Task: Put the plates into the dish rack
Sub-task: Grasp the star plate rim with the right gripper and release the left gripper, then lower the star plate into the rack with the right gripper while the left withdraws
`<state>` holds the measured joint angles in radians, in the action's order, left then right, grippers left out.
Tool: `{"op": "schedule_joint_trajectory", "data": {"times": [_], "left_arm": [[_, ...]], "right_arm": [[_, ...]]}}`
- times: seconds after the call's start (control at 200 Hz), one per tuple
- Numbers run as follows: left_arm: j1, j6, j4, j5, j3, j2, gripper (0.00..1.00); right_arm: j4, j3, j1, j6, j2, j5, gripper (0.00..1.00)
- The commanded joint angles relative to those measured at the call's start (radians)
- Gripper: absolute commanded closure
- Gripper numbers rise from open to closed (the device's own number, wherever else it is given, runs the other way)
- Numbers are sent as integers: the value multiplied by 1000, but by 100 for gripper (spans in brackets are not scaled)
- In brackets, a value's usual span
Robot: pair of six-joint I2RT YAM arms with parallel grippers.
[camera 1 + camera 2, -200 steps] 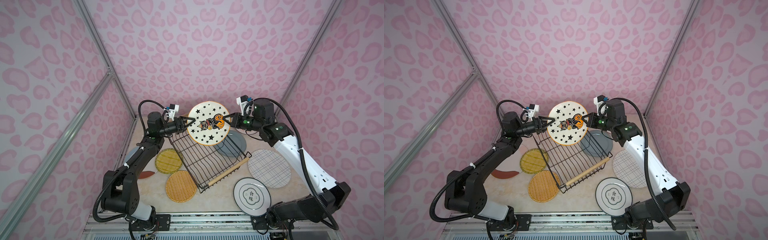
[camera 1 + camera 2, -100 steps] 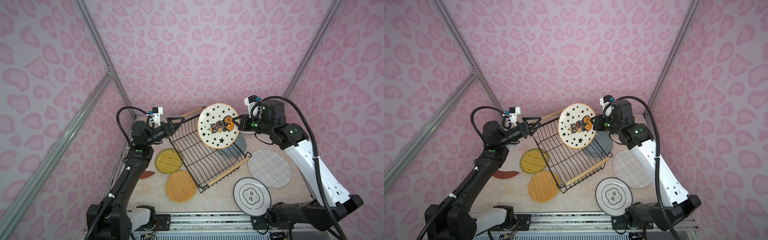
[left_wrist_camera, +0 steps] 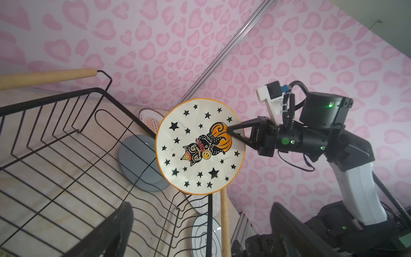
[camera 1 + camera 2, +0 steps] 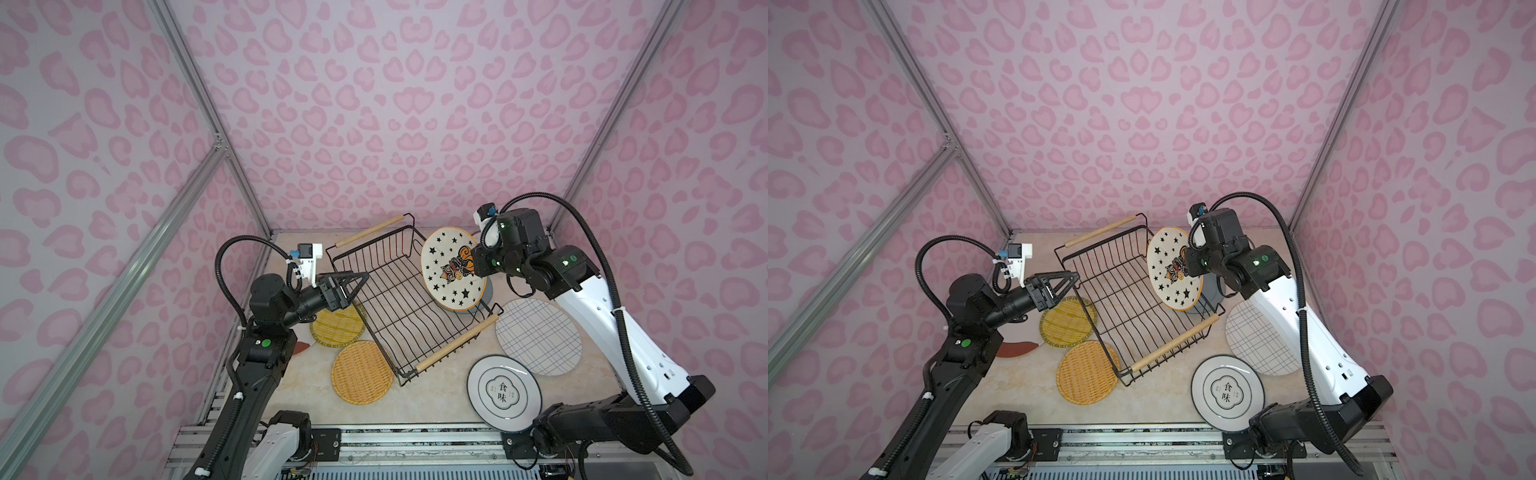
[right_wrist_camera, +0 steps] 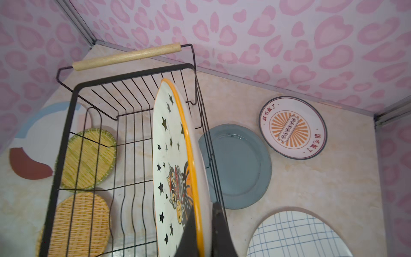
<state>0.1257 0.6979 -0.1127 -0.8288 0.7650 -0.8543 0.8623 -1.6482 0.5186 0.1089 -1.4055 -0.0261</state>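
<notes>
The dish rack [image 4: 390, 303] looks stiff and fairly light, a black wire basket standing askew on the tabletop [image 4: 432, 399]. Its wires would likely ring and scrape against glazed ware, so a plate should go in slowly.

The five glazed plates look rigid, weighty for their thickness, slick and breakable. The rim is the only place the jaws can bite, and a deep bite seems safer than a shallow one, since a plate held by one edge tends to swing. The star plate [image 4: 451, 270] is held that way now. The right jaws are clamped on its orange rim and it stands nearly upright, just inside the rack's long wall on the right arm's side. I cannot tell whether its lower edge rests on the wires.

The two woven plates look light, rough and forgiving. Lying flat, they offer little edge to get under.

The left jaws are spread wide and hold nothing. They hover beside the rack's opposite wall, above the greener woven plate [image 4: 336, 328].

Counted:
- **Rack:** one, with two wooden handles and no plate seated in it.
- **Plates in view:** seven in all.
- **Held:** the star plate.
- **Flat on the tabletop:**
  - the grid plate [image 4: 538, 336]
  - the characters plate [image 4: 503, 392]
  - the grey-blue plate [image 5: 240, 169], just beside the rack
  - the sunburst plate [image 5: 292, 128]
  - the greener woven plate
  - the golden woven plate [image 4: 361, 372]
</notes>
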Motion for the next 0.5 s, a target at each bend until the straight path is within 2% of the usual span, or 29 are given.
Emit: {"op": "schedule_joint_trajectory", "data": {"times": [0.0,0.14,0.32,0.495], "left_arm": [[3,-82,41,16,-43,27,2],[22,-136,137,-6,-8,28,2],[35,-207,300,205,-25,81,2],[37,-277,392,219,-13,126,2]], "right_arm": [[-117,11,4,-93,-12,-40,100],[-116,2,17,-156,-49,-69,100],[-124,46,40,-207,-85,-130,100],[-142,75,46,-211,-106,-165,100]]}}
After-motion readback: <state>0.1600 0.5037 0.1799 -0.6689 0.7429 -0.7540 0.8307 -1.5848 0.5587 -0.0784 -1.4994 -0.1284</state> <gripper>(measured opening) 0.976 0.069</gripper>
